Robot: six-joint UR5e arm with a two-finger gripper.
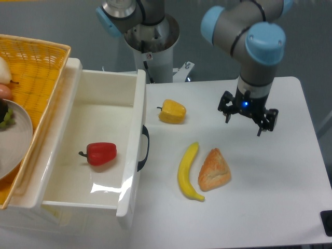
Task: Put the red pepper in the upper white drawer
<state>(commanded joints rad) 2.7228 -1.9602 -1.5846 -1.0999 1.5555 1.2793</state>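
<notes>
The red pepper [100, 153] lies on its side on the floor of the upper white drawer [106, 91], near its front wall, so the gripper [248, 120] hangs over the table's [270, 197] far right part, fingers spread and empty.

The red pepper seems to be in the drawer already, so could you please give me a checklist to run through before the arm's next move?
1. Red pepper inside the upper white drawer: ok.
2. Pepper resting on the drawer floor, on its side: ok.
3. Claw empty and open: ok.
4. Claw clear of the drawer, over the table: ok.
5. Yellow pepper, banana and bread outside the drawer: ok.
6. Drawer able to slide shut: cannot tell.
</notes>
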